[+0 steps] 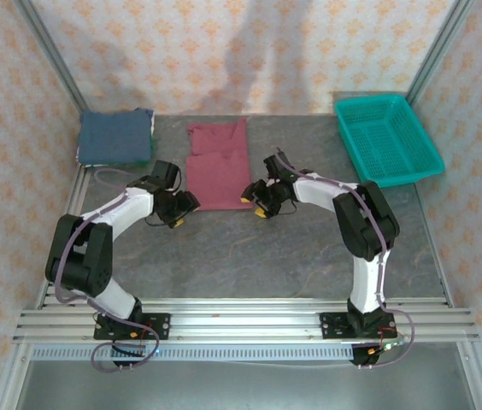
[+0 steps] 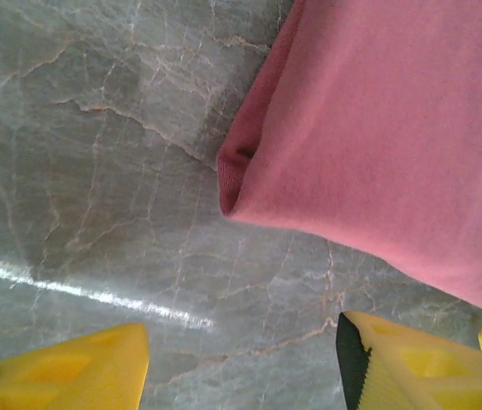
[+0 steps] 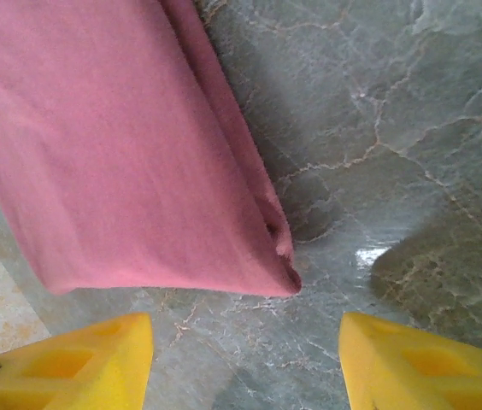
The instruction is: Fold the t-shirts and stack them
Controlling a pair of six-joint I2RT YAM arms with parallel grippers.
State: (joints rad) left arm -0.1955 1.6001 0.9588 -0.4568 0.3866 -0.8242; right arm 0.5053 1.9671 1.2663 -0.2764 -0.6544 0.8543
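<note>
Folds flat: maroon t-shirt [image 1: 218,166] long; blue t-shirt [image 1: 117,137] square; left hand [image 1: 185,213], right hand [image 1: 254,204] wide, empty

No words, labels, brands, numbers or signs can be read; the folded maroon-red cloth t-shirt [image 1: 218,166] presents plain fabric.

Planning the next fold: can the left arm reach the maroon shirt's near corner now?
Probably yes: the open left pincer faces a corner of the maroon shirt, only bare table between.
</note>
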